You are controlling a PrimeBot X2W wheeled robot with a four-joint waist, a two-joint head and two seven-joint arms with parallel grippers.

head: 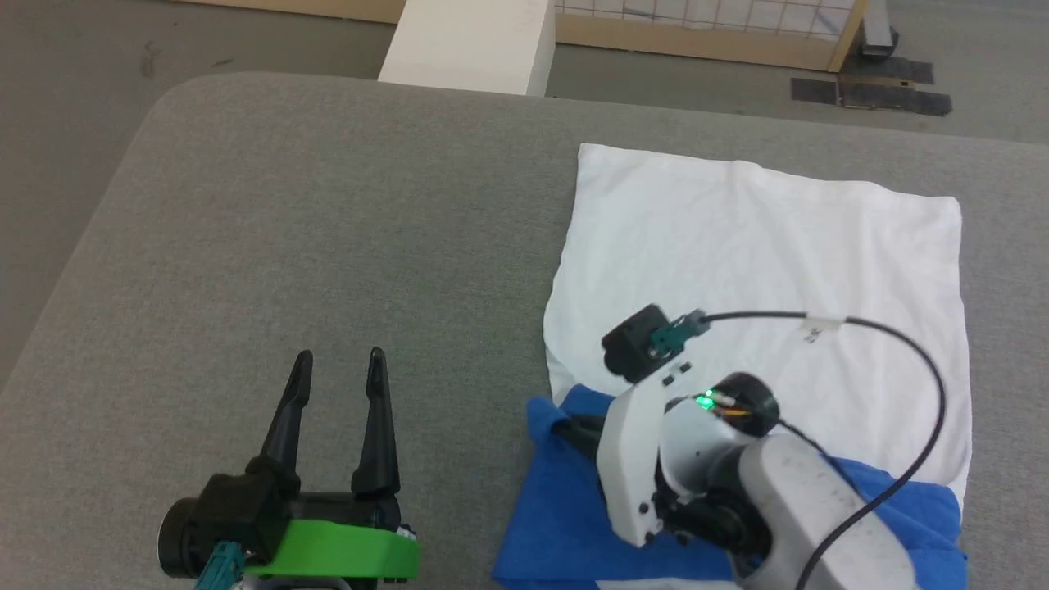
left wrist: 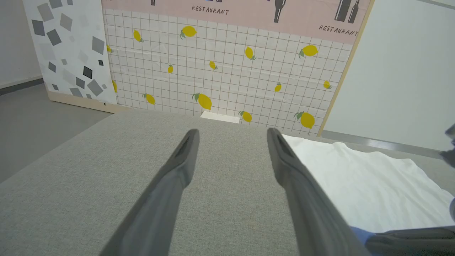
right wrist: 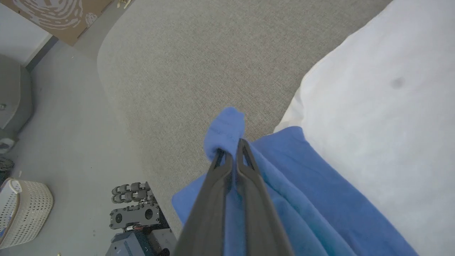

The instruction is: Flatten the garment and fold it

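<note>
Grey cloth is covering the table [head: 328,205] where the garment [head: 762,246] is lying, on the table's right half, with its white body spreading nearly flat and a blue sleeve [right wrist: 284,185] bunching toward the table's near edge. It is looking thin, soft and light, likely to sag and slide, so pinching a sleeve end or corner is probably suiting it best. At that near edge the right gripper [right wrist: 233,151] is clamping the sleeve's tip, jaws closed on cloth, while the left gripper [head: 340,369] is hovering over the table's near left, jaws wide apart and gripping nothing.
</note>
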